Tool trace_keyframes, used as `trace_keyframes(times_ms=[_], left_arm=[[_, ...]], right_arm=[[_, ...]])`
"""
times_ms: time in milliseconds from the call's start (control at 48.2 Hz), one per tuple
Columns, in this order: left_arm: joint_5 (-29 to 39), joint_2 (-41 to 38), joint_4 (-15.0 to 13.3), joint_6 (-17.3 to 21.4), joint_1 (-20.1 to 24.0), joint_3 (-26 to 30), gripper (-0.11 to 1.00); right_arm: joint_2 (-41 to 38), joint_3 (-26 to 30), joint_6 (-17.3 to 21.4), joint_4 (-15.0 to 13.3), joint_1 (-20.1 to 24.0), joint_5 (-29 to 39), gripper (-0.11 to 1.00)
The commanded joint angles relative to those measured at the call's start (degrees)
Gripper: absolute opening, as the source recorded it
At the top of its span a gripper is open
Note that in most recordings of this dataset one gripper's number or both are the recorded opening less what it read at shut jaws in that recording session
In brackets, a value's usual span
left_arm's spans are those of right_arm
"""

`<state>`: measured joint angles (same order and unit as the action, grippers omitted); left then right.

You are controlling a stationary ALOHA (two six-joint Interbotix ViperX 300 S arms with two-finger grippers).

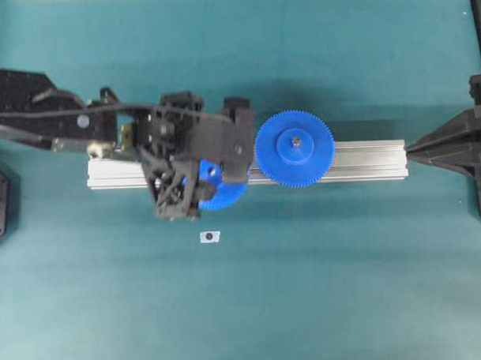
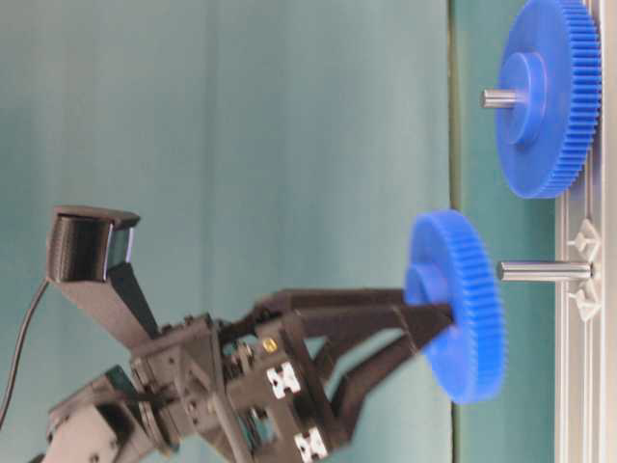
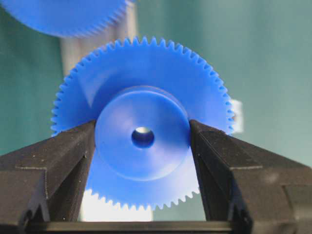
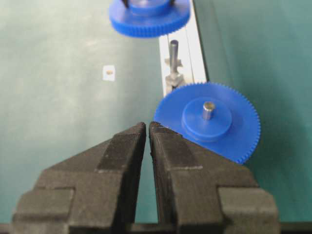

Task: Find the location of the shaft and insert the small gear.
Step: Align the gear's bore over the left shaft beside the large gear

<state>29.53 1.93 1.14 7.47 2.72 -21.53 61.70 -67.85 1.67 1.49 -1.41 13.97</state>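
Observation:
The small gear (image 3: 142, 109), bright blue with a raised hub, is held by that hub in my left gripper (image 3: 142, 139), whose jaws press on both sides of it. In the table-level view the small gear (image 2: 461, 307) hangs just off the tip of the shaft (image 2: 545, 271), a thin silvery pin standing on the aluminium rail (image 2: 583, 367). In the right wrist view the shaft (image 4: 174, 51) stands bare under the small gear (image 4: 148, 19). A silvery glint shows through the gear's centre hole. My right gripper (image 4: 147, 126) is shut and holds nothing.
The larger blue gear (image 1: 295, 148) sits on its own grey pin on the rail (image 1: 366, 161), right of the small gear. A small white tag (image 1: 210, 236) lies on the teal table in front of the rail. My right arm (image 1: 460, 141) rests at the rail's right end.

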Motion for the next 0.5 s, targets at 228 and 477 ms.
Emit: trace_keyframes(times_ms=[228, 477], left_arm=[[-3.16, -3.52, 0.18, 2.11, 1.85, 3.34, 0.65], [-3.16, -5.63, 0.18, 2.20, 1.85, 3.25, 0.65]], right_arm=[[0.79, -0.09, 0.44, 0.09, -0.09, -0.62, 0.19], [1.93, -0.18, 0.35, 0.09, -0.70, -0.44, 0.19]])
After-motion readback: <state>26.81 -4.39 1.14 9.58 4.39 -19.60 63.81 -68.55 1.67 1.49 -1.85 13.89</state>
